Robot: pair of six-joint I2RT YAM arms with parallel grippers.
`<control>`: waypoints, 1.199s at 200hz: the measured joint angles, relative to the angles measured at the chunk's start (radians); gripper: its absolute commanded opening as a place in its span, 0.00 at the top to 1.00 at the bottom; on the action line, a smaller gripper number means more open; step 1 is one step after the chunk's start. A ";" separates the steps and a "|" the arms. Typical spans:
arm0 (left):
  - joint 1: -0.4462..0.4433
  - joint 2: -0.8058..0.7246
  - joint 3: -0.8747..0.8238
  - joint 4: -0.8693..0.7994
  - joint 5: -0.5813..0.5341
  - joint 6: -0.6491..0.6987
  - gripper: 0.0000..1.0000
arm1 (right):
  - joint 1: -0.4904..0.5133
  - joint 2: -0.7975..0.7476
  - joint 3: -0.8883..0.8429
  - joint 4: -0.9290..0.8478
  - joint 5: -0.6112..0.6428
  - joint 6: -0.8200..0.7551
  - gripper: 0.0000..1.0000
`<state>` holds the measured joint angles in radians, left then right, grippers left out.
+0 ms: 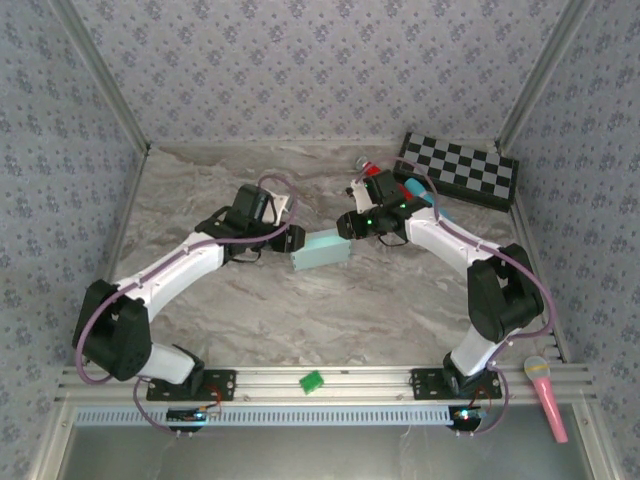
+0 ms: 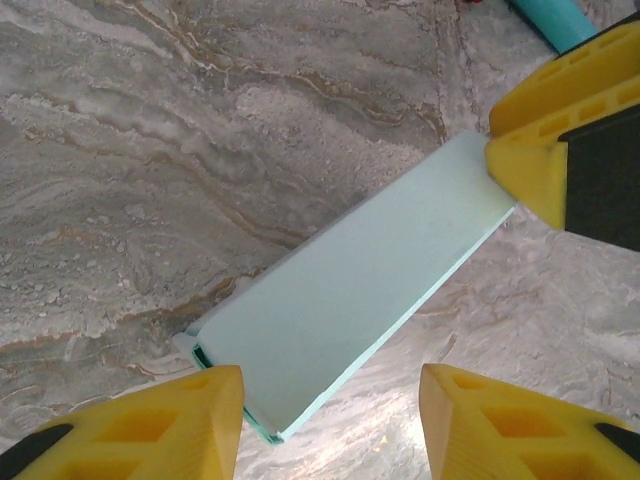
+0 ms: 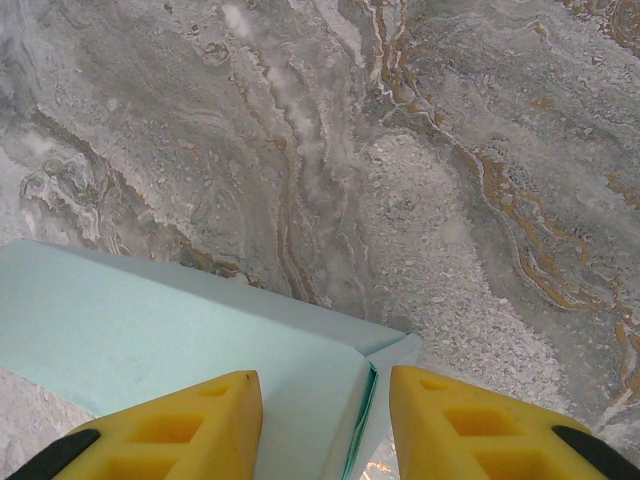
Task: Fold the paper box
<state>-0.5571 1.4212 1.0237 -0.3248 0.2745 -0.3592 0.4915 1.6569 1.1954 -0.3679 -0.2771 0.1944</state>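
The paper box is a pale sky-blue flat rectangular box lying on the marble table between both grippers. My left gripper is at its left end. In the left wrist view it stands open, with the box's near corner beside the left finger. My right gripper is at the right end. In the right wrist view it is open, above the box's end flap, which stands slightly ajar. The right fingers are above the box, not touching it.
A checkerboard lies at the back right, with a blue marker and a small red item close behind the right gripper. A pink microphone and a green piece rest on the front rail.
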 measured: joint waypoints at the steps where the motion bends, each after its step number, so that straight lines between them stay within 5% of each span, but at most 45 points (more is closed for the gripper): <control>1: 0.000 0.000 0.000 0.000 0.000 0.000 0.50 | 0.000 0.000 0.000 0.000 0.000 0.000 0.60; 240: 0.000 0.105 0.055 -0.071 -0.074 -0.035 0.50 | 0.002 -0.001 -0.039 0.048 -0.004 0.001 0.60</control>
<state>-0.5568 1.5265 1.0782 -0.3954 0.2001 -0.3939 0.4934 1.6562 1.1561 -0.3195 -0.2810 0.1951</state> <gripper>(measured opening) 0.507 0.401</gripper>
